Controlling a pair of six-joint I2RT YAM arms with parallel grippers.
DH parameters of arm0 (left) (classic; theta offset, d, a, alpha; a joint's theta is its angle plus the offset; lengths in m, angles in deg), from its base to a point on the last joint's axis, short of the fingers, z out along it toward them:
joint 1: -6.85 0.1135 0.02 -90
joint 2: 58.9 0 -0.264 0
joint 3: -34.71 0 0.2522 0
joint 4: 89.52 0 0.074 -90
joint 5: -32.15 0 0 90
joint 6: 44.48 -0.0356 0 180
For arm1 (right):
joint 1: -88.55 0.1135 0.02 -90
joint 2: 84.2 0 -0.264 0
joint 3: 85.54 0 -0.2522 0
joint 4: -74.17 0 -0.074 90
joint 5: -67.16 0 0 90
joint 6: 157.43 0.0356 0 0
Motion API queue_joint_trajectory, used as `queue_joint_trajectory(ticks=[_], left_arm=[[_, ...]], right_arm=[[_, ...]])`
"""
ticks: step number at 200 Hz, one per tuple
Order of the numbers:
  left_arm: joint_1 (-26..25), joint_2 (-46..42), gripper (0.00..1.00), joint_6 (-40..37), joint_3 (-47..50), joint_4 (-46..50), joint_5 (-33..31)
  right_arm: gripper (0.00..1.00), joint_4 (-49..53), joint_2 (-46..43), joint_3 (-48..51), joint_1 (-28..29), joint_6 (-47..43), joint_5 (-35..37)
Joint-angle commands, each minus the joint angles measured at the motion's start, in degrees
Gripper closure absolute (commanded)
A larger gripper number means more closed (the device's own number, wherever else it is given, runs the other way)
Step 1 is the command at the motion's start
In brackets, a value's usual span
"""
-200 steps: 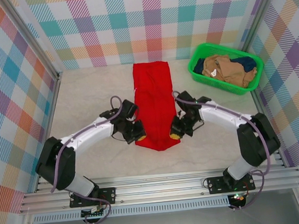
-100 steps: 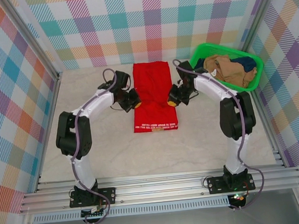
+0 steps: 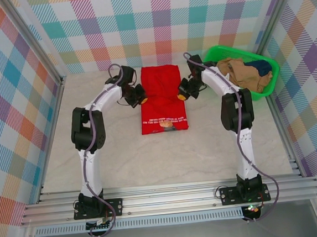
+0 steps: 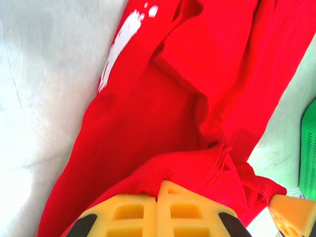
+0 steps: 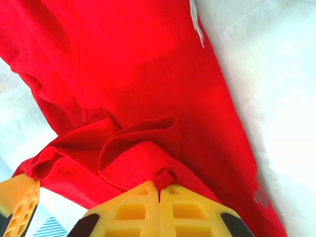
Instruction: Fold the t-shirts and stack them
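Cloth soft, creased: red t-shirt (image 3: 163,110) pinched by left gripper (image 3: 140,97), right gripper (image 3: 182,93)

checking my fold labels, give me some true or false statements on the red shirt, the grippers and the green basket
1. The left gripper and right gripper are each shut on the bright red cloth t-shirt. True.
2. The green plastic basket is empty. False: it holds a tan shirt and a dark navy shirt.
3. The red t-shirt lies in the basket. False: it lies on the table.
4. The basket sits at the table's far right. True.
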Motion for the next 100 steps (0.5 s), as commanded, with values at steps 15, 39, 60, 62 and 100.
queue_joint_trajectory(ticks=[15, 39, 60, 62, 100], left_arm=[[1.5, 1.9, 0.67, -2.5, -5.3, 4.0, 0.5], [1.5, -4.0, 0.53, -4.4, -1.9, 5.9, -1.6], [1.5, -11.8, 0.53, -4.1, 9.5, 4.6, -1.7], [1.4, -12.7, 0.53, -3.8, 11.0, 4.1, -1.4], [0.5, -21.9, 0.66, 1.2, 30.7, -0.6, 4.3]], right_arm=[[0.64, 3.7, 3.1, -6.3, -0.9, -3.3, 0.8], [0.48, 3.0, -2.4, -3.3, -1.1, -6.1, 3.9], [0.48, 0.9, -10.2, 6.7, -1.0, -6.0, 5.3], [0.48, 0.3, -11.0, 8.2, -1.0, -5.8, 5.2], [0.49, -13.3, -26.3, 37.9, 0.2, 0.5, 0.3]])
